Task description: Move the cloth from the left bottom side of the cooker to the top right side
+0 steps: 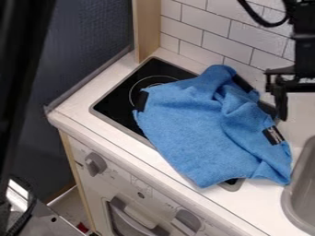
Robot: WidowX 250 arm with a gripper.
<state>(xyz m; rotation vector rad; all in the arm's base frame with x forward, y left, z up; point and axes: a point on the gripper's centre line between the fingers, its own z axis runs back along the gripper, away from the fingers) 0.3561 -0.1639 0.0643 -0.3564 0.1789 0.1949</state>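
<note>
Claw (284, 92): hangs at right edge near tiled wall (243, 30); cannot tell whether open or closed. Blue cloth (190, 120): lies rumpled across black cooktop (117, 103), spills onto counter (261, 196), shows 3 black patches (141, 100).

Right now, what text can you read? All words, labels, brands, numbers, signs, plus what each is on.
None legible; what shows:
Black label near the right edge of the blue cloth: pale print, too small to read.
Cooker's front panel: faint markings around the knobs, too small to read.
Black patch on the cloth's left corner: no print I can make out.
</note>
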